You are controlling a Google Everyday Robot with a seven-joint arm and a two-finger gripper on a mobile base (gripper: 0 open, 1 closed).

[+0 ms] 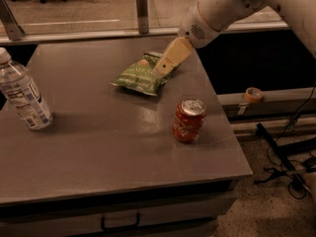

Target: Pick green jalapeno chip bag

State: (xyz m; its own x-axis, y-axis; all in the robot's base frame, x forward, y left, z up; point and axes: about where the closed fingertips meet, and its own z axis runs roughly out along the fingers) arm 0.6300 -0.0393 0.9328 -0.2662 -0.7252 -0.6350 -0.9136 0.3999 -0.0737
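Observation:
The green jalapeno chip bag (pixel 139 76) lies flat on the grey table (pixel 98 147) toward the back middle, its pale lettering facing up and an orange-red spot near its far end. My gripper (pixel 162 69) hangs from the white arm coming in from the upper right. Its tan fingers point down and left, and their tips are over the bag's right edge, still several cm above it.
A red soda can (pixel 188 120) stands upright near the table's right front. A clear water bottle (pixel 20 94) stands at the left edge. A roll of tape (pixel 254 94) sits on a ledge right of the table. Cables lie on the floor at the right.

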